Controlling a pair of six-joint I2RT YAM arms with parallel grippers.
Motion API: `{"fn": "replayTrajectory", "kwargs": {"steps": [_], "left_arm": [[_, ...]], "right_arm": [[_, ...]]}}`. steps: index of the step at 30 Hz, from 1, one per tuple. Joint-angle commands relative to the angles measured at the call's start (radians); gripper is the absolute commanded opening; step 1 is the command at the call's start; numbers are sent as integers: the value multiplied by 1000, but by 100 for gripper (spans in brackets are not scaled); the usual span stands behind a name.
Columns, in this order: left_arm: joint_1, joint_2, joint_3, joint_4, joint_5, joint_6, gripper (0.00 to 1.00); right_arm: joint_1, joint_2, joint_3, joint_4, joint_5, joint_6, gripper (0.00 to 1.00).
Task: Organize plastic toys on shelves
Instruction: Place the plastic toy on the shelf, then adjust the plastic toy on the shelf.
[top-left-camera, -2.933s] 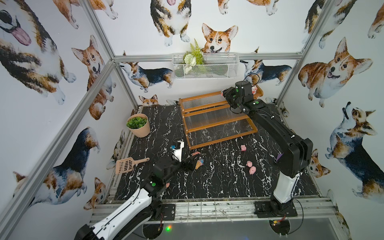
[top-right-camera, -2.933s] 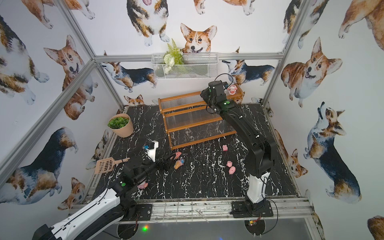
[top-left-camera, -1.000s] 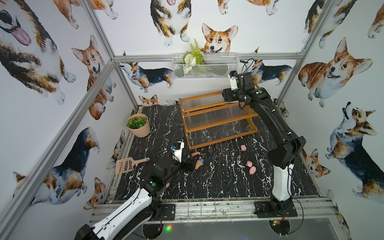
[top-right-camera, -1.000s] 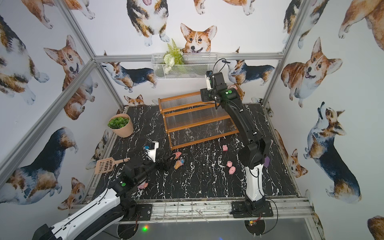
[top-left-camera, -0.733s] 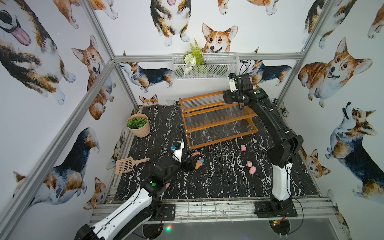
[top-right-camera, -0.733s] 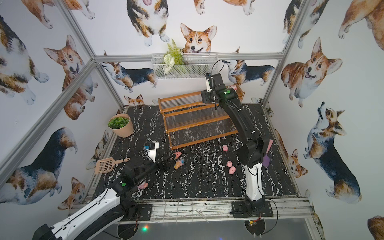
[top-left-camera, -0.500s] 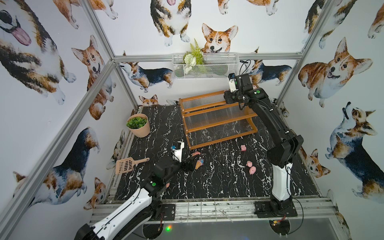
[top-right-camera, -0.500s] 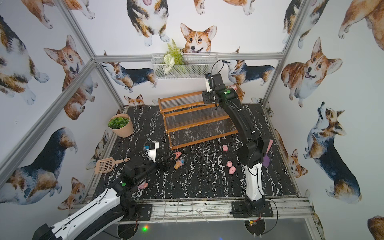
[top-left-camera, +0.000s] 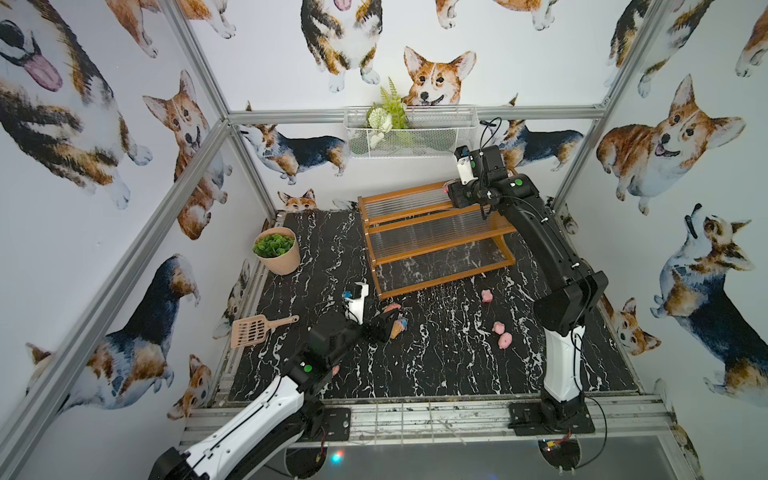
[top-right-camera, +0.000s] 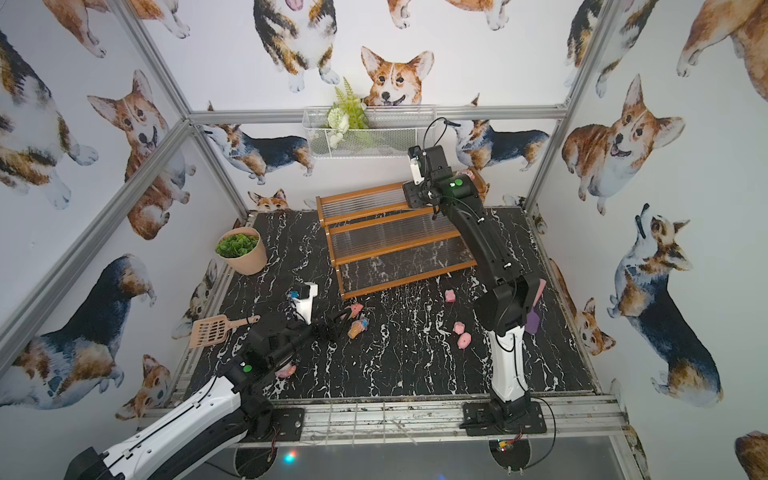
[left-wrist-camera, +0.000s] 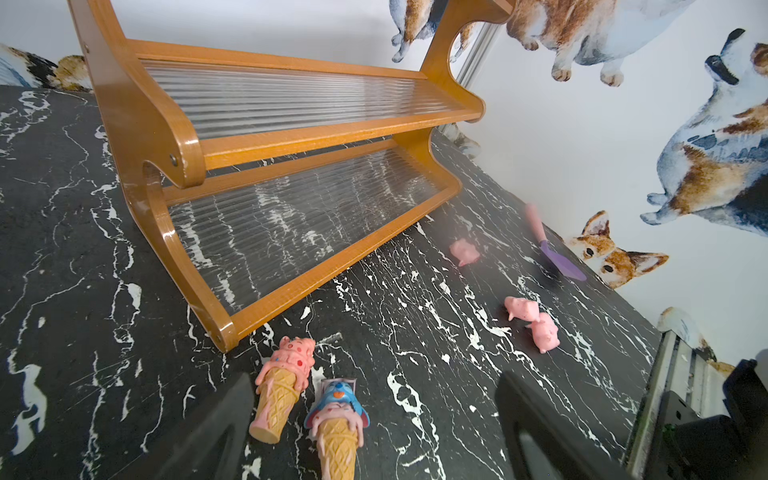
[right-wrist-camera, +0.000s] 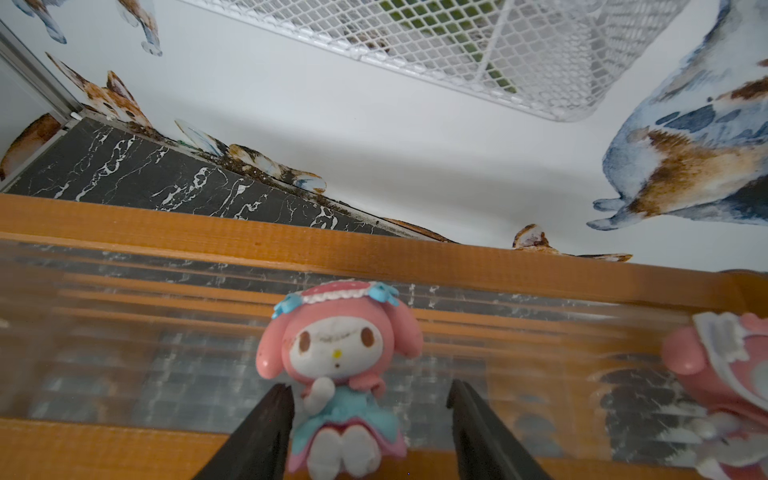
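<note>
Right wrist view: the right tool (right-wrist-camera: 370, 386) is released. Its two dark fingers (right-wrist-camera: 266, 432) stand either side of a pink-and-white doll (right-wrist-camera: 338, 357), one just beside the blue dress and the other clear of it.
Top tier: the doll sits upright on the ribbed panel of the shelves (right-wrist-camera: 374, 253), against the rail nearest the tool. A second doll (right-wrist-camera: 723, 374) lies tilted on the same panel, near it but apart.
Wall: a white wire basket (right-wrist-camera: 457, 41) hangs above the shelves.
Left wrist view: the left tool (left-wrist-camera: 374, 376) gapes wide and holds nothing. Two ice-cream cones, one pink-topped (left-wrist-camera: 282, 390) and one blue-topped (left-wrist-camera: 338, 424), lie side by side on the bench (left-wrist-camera: 62, 249) just ahead of its fingers.
Bench: one pink pig (left-wrist-camera: 464, 251) lies near the front corner of the lowest tier. Two more pigs (left-wrist-camera: 521, 308) (left-wrist-camera: 545, 332) touch each other further out. A purple scoop (left-wrist-camera: 557, 257) lies by the wall.
Top views: another pink toy (top-left-camera: 334, 369) shows half hidden beside the left arm; which kind it is cannot be told. A potted plant (top-left-camera: 277, 249) and a beige scoop (top-left-camera: 253, 330) stand well apart from the shelves.
</note>
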Motion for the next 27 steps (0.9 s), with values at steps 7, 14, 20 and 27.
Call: {"fn": "replayTrajectory", "kwargs": {"steps": [7, 14, 20, 27], "left_arm": [[2, -4, 4, 13, 4, 1, 95], [1, -6, -1, 18, 7, -6, 95], [1, 10, 4, 28, 11, -5, 95], [0, -2, 1, 17, 4, -3, 95]], "right_arm": [[1, -182, -97, 1, -91, -17, 80], [-179, -479, -521, 298, -224, 133, 78], [-314, -456, -560, 278, -252, 136, 78], [-332, -326, -411, 190, -194, 93, 77]]}}
